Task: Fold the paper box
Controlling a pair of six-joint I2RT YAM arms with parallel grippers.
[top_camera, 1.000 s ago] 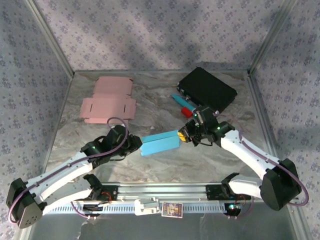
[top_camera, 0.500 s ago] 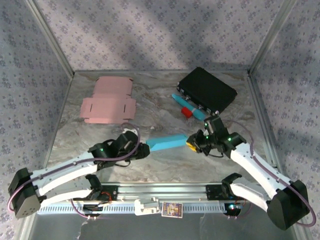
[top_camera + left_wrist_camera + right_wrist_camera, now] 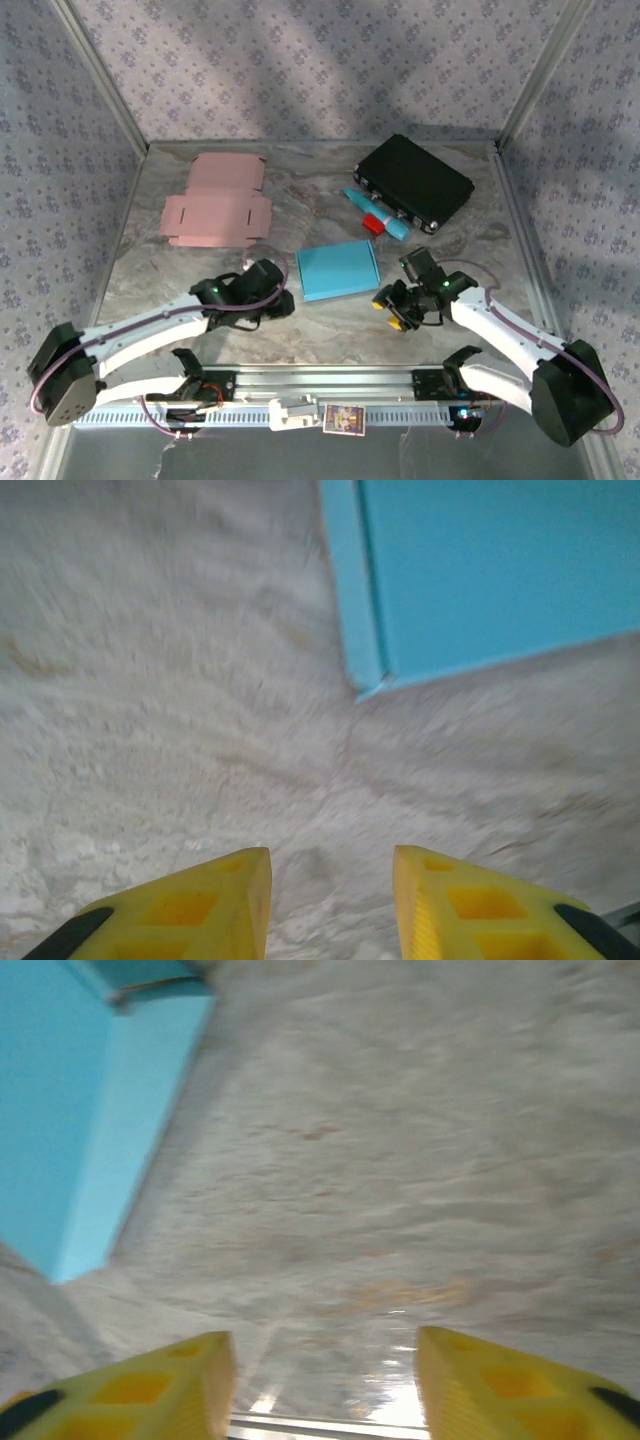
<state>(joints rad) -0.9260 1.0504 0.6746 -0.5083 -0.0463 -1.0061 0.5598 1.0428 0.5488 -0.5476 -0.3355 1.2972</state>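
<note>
At the far left, a pink box blank (image 3: 216, 212) is lying unfolded and flat. My left gripper (image 3: 330, 878) is hanging low over the table (image 3: 330, 340), fingers spread and holding nothing, just left of the blue paper box (image 3: 338, 270). The box is lying mid-table between my grippers, folded into a shallow closed shape. My right gripper (image 3: 325, 1360) is gaping empty near its right edge. Far right, a black case (image 3: 415, 181) is sitting shut, its contents hidden.

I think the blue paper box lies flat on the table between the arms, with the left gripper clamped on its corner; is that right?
Not quite: the left gripper is open, clear of the blue paper box, as the left wrist view shows. The box does lie flat on the table.
</note>
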